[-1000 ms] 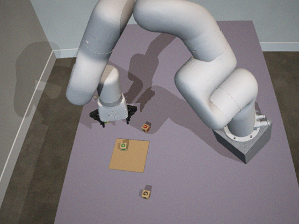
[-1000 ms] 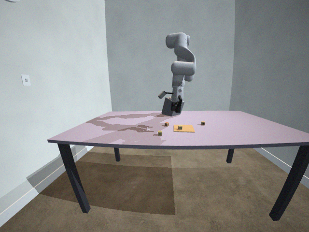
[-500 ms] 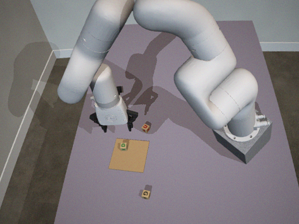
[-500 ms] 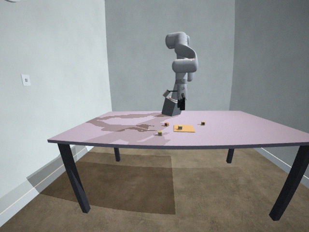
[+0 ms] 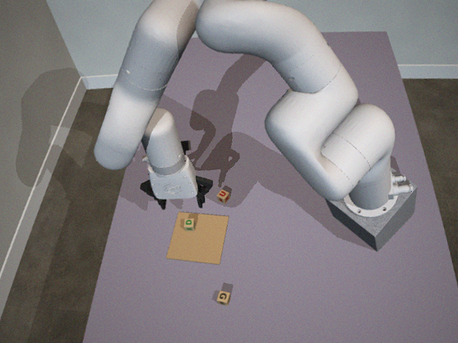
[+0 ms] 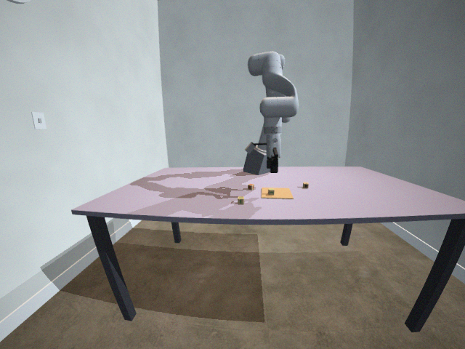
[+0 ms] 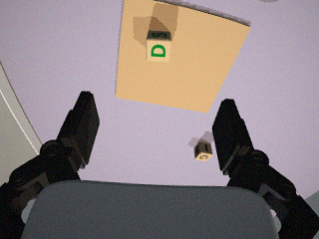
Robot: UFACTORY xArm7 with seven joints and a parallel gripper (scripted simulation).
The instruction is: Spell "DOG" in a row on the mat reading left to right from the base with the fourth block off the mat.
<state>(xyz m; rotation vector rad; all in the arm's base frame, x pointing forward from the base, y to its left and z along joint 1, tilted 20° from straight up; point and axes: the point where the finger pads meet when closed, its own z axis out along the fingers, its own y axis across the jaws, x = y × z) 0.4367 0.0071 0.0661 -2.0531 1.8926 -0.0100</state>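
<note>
My gripper (image 5: 182, 207) (image 6: 274, 171) (image 7: 157, 110) is open and empty, above the table by the mat's far edge in the top view. The D block (image 5: 189, 224) (image 6: 270, 192) (image 7: 159, 51) lies on the tan mat (image 5: 199, 248) (image 6: 282, 194) (image 7: 199, 55), green letter up, near that edge. The red-lettered U block (image 5: 223, 195) (image 6: 251, 187) lies off the mat. The G block (image 5: 223, 297) (image 6: 305, 185) (image 7: 202, 152) lies off the mat on the opposite side. The O block (image 6: 240, 200) is off the mat; the gripper hides it in the top view, and its letter is unreadable in the exterior view.
The robot's base (image 5: 374, 221) (image 6: 255, 161) stands at the right in the top view. The arm arches high over the purple table (image 5: 321, 304) (image 6: 357, 203) and casts shadows around the U block. The table's edge runs to the left of the mat in the top view.
</note>
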